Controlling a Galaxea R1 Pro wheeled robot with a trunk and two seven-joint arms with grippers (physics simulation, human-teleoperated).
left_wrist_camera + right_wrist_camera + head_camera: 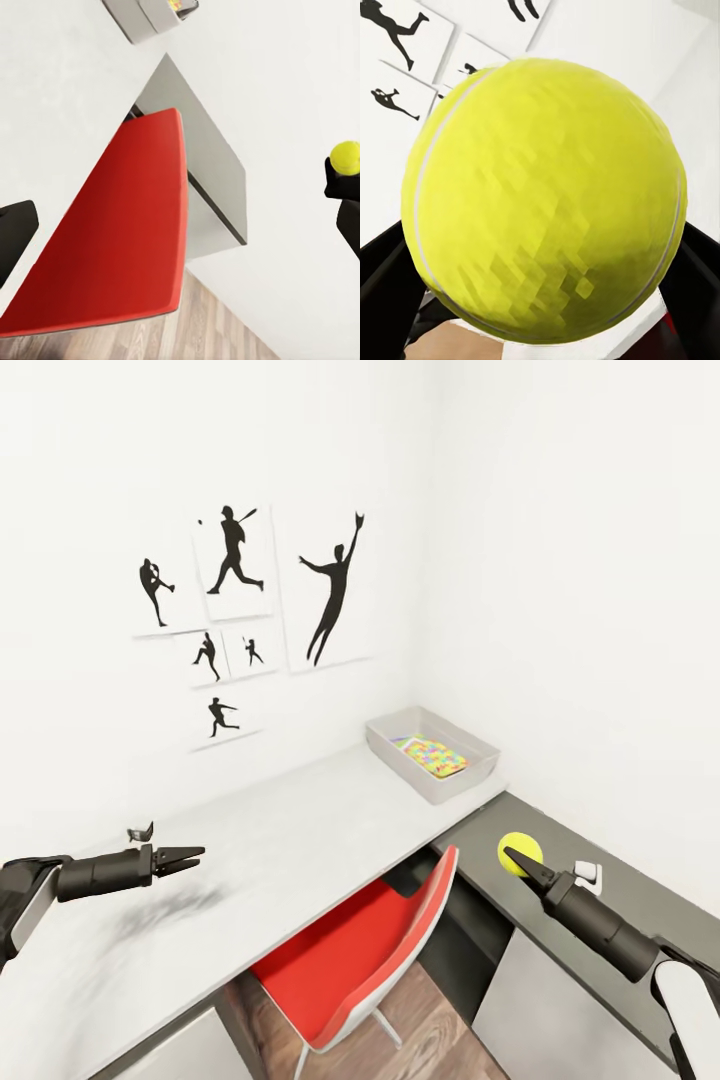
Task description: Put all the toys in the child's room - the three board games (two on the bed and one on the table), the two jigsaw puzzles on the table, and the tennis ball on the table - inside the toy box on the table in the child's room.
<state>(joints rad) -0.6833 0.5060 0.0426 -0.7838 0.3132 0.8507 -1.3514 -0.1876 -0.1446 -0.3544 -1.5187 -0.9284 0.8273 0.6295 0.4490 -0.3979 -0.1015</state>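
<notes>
The left pincer [192, 857] hangs over the near left part of the pale worktop [300, 830], its two dark fingers spread wide apart and holding nothing; a soft shadow lies on the surface below it. On the wall behind, a cluster of black silhouette pictures [240, 610] of ball players is pinned above the worktop's back edge. A red chair [350, 960] is pushed in at the worktop's front edge, its seat partly under the top and its back tilted toward the wooden floor [420, 1030]; the left wrist view shows the chair [120, 240] from above, beside that edge. At the far right corner of the pale worktop stands the grey toy box [432, 752], open at the top, with a many-coloured flat piece [430, 753] lying inside it. Right of the chair a darker worktop [600, 880] runs along the side wall. Over its near end the right pincer [521, 857] is clamped on the yellow tennis ball [519, 851], held in the air well short of the toy box; the ball [544, 195] looms large between the dark fingers in the right wrist view. A small white part of the pincer juts out just beside that arm.
</notes>
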